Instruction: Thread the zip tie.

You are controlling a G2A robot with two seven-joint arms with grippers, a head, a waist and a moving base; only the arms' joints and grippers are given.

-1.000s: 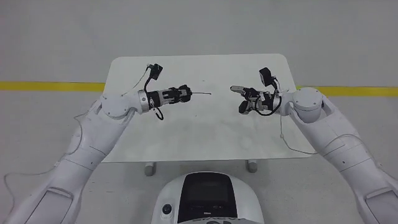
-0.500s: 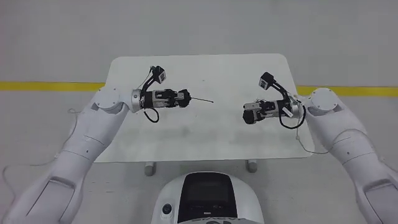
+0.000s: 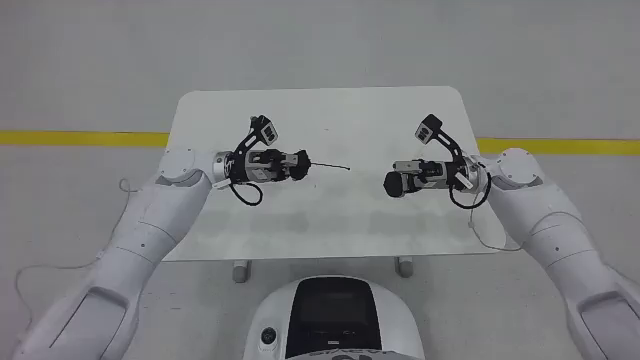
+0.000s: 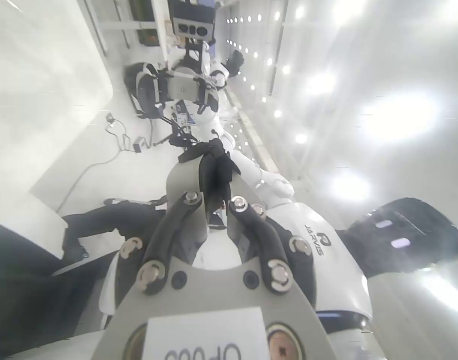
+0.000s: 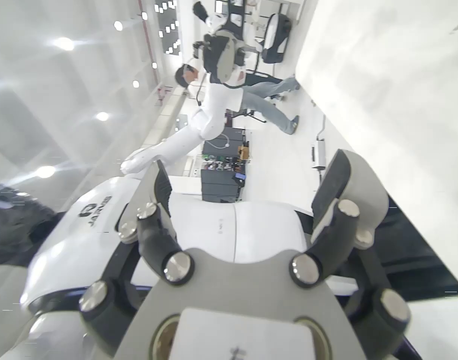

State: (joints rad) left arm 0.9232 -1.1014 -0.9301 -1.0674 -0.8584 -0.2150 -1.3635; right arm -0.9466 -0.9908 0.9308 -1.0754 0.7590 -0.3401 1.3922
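A thin black zip tie point(image 3: 328, 166) sticks out sideways from my left gripper point(image 3: 302, 163), which is shut on it above the white table point(image 3: 330, 110). In the left wrist view the zip tie point(image 4: 213, 166) is pinched between the two fingers of the left gripper point(image 4: 213, 189). My right gripper point(image 3: 392, 183) hangs across from it, a short gap from the tie's free tip. In the right wrist view the right gripper point(image 5: 247, 179) is open with nothing between its fingers.
The table's top point(image 3: 320, 220) is bare around both arms. Yellow floor lines point(image 3: 80, 138) run past the table's sides.
The left gripper has shifted a little toward the table's middle, carrying the zip tie. The right gripper turned from angled to facing the left one and drew slightly back.
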